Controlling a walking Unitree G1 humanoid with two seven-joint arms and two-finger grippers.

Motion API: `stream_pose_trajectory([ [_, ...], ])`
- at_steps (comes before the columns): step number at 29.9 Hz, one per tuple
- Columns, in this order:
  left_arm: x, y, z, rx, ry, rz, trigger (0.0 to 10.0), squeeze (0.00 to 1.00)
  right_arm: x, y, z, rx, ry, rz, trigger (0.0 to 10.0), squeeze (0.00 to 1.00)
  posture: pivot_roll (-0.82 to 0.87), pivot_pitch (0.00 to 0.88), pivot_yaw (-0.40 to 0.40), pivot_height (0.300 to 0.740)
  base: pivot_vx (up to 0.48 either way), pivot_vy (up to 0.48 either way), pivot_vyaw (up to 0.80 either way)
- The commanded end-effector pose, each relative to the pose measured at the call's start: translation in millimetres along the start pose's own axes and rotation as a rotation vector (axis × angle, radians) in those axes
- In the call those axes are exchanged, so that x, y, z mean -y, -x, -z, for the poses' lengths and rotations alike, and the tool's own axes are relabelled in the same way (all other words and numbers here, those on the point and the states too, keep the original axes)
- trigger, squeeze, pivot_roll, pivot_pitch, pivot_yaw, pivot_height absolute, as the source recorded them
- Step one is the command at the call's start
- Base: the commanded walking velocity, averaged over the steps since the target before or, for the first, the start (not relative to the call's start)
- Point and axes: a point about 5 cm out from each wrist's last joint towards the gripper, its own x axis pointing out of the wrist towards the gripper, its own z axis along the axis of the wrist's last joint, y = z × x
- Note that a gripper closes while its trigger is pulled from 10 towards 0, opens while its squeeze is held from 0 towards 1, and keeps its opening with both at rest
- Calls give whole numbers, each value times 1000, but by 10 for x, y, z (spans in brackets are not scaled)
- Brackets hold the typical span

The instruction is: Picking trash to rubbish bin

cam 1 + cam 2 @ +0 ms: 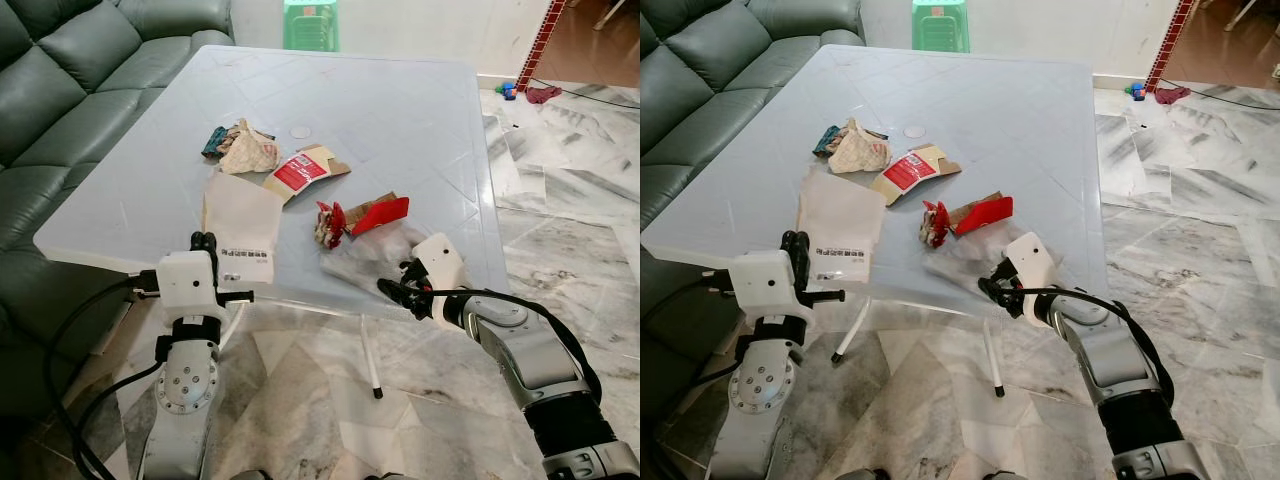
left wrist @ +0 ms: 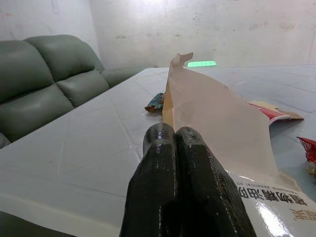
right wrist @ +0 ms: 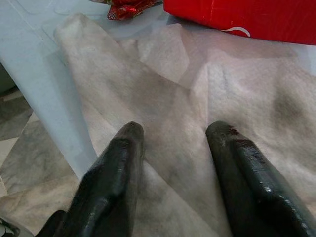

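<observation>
While my left hand sits pinched shut by the paper bag, my right hand, fingers apart and empty, faces the crumpled tissue lying directly ahead at the tabletop edge.

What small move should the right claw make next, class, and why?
Probably ease forward and close on the white tissue. The right claw stands open at the table's near edge with the tissue between its fingers, nothing gripped. The left claw is shut beside the paper bag.
</observation>
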Motion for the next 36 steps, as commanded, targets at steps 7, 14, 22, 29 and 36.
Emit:
stream_pose_trajectory([
  [7,9,-7,29,-17,3,4,0,0,-49,-12,-6,10,5,-10,0,0,-26,107,-4,740,0,0,0],
  [14,14,-8,29,-17,4,9,0,0,-28,-4,-32,32,1,11,0,0,-30,109,-1,740,0,0,0],
  [22,15,-7,28,-16,4,7,0,0,-26,-2,-65,54,-4,13,0,0,-29,112,-3,740,0,0,0],
  [29,12,-10,27,-15,3,5,0,0,-52,-8,-137,107,-10,3,0,0,-27,111,-3,740,0,0,0],
  [36,7,-37,12,-8,5,4,0,0,-40,69,-565,379,-53,59,0,0,-30,106,2,740,0,0,0],
])
